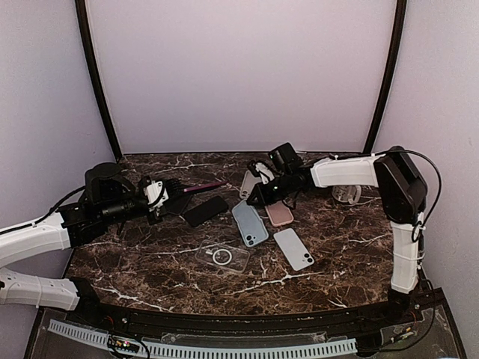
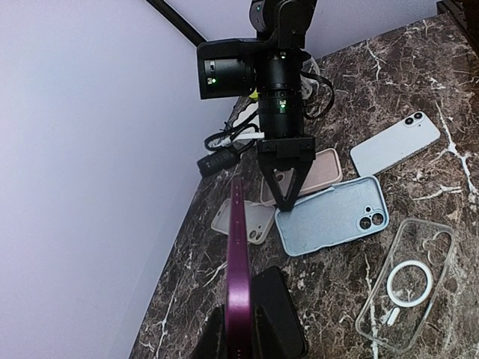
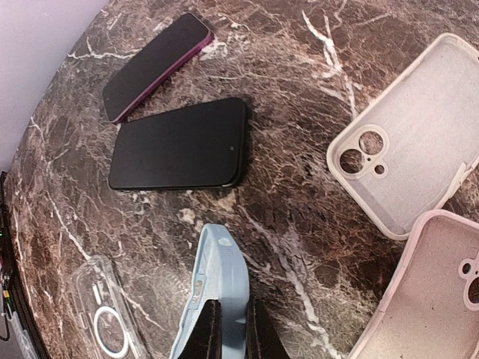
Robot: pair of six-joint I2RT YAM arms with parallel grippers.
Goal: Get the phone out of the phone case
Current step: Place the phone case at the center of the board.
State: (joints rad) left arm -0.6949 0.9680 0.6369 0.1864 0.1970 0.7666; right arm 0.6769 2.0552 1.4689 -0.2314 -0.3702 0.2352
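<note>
Purple-edged phone pinched by left gripper, blue case rim pinched by right gripper, white case, pink case seen empty

The top view overlooks the whole table; only the right wrist view skims it closely.

left end effector closed, right end effector closed — both reaching inward, only the right low

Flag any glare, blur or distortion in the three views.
Top external: soft even light, no hard shadows; the clear plastic phone case barely reads against the brown marble table. Left wrist: the magenta-edged phone, edge-on near the lens, looks soft. Right wrist: table edge bows from the wide lens; no glare on the light blue silicone case or the black phone.
</note>
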